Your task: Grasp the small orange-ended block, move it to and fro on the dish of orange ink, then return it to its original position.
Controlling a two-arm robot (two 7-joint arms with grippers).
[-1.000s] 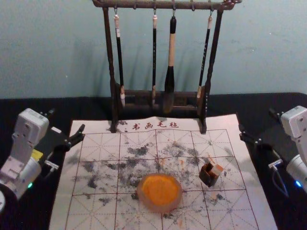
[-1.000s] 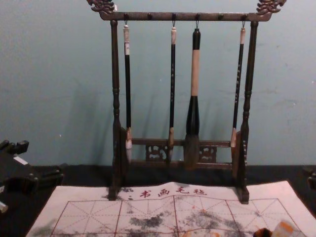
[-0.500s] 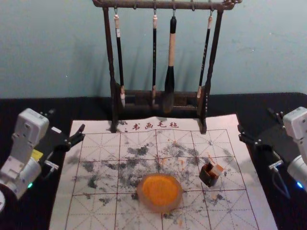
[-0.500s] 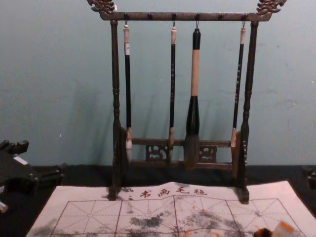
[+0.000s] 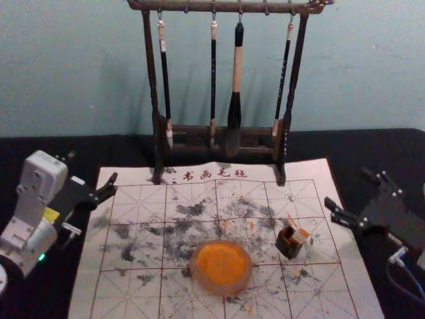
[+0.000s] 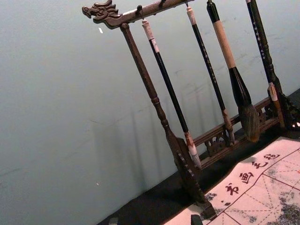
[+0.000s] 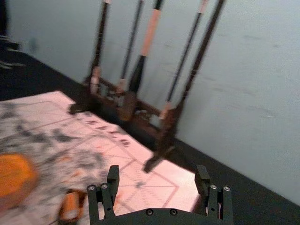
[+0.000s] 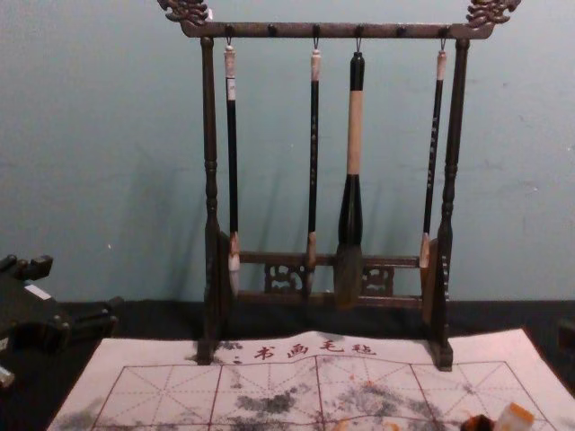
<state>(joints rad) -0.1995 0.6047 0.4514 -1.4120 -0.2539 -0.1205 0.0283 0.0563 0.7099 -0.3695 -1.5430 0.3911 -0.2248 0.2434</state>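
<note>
While right gripper [image 5: 348, 189] spreads near mat edge [image 5: 354, 266] | open gap to block [image 5: 302, 235] | left gripper [image 5: 92, 169] spread opposite

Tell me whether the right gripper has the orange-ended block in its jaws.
No, the right gripper has its jaws apart, and the block sits away from them.

The left arm [image 5: 32, 189] is covered in pale grey, and its boxy part is rounded at the corners. It is marked with a yellow patch [image 5: 50, 214] and lit by a small green light [image 5: 42, 256]. The left gripper [image 5: 91, 166] and right gripper [image 5: 346, 187] are coloured black. Round silver screws [image 7: 91, 187] are set below the right fingers [image 7: 112, 175]. A thin cable [image 5: 410, 275] is joined to a white plug [image 5: 398, 255].
</note>
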